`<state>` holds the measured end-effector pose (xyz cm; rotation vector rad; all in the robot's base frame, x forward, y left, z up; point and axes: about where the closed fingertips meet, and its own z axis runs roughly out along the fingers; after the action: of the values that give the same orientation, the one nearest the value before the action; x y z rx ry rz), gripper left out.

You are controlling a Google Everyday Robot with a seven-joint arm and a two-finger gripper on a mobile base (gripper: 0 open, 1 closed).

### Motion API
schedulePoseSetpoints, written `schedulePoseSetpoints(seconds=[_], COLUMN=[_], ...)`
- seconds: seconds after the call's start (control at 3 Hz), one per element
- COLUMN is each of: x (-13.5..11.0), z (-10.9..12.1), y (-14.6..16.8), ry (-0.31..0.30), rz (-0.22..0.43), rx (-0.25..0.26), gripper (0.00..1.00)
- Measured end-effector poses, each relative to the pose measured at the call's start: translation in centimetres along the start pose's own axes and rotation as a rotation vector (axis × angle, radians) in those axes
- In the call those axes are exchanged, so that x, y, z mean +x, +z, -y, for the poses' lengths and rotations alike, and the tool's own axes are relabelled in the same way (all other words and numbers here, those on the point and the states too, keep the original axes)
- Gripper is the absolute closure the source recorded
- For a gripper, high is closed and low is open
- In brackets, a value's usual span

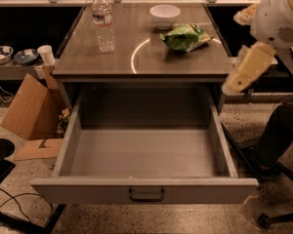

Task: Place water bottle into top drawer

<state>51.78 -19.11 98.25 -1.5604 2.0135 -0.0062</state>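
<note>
The water bottle (103,21) is clear and ribbed, with a white cap and a white-and-red label. It stands upright on the left of the cabinet top (141,57). The top drawer (145,191) is pulled fully open below, grey, with a dark bar handle (146,195) at its front centre and nothing in it. My gripper (233,86) is at the end of the cream-coloured arm on the right. It hangs by the cabinet's right front corner, above the drawer's right side wall and far from the bottle.
A white bowl (164,15) and a green chip bag (185,37) lie on the back right of the top. A cardboard box (29,108) and a white paper cup (46,54) are to the left. A seated person's leg and chair (278,140) are at the right.
</note>
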Motion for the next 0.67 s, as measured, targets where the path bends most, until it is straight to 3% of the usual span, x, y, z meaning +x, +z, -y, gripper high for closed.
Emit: schedulePoseSetpoints(seconds=[0.67], x=[-5.3], z=[6.1], y=[6.4], ry=[0.161], rz=[0.376], rx=[0.066], gripper=[0.0])
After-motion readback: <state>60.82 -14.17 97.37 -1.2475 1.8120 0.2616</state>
